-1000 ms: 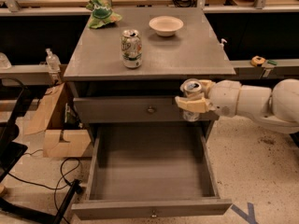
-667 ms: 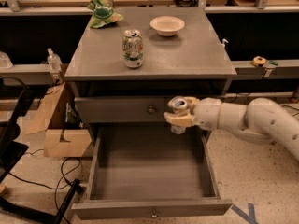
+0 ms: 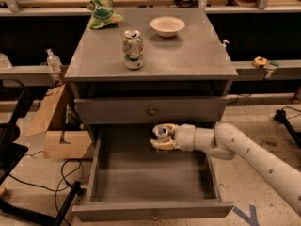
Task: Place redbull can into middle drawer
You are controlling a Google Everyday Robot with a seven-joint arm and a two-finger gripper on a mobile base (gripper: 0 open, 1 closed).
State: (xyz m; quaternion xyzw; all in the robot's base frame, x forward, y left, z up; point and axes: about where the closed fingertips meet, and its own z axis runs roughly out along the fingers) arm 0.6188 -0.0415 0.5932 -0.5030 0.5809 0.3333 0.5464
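Only the shiny top of the redbull can [image 3: 161,131] shows; the gripper [image 3: 160,139] hides the body, its 2 fingers clamped round it. The can sits over the far end of the open middle drawer [image 3: 141,182].

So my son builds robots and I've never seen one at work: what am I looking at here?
This is one picture, from a camera looking down on a grey cabinet from the front. The white tube coming in from the right is the robot's arm. The pincer at its end is shut on a redbull can, which it holds over the open drawer. On the cabinet's top are a second can, a bowl and something green.
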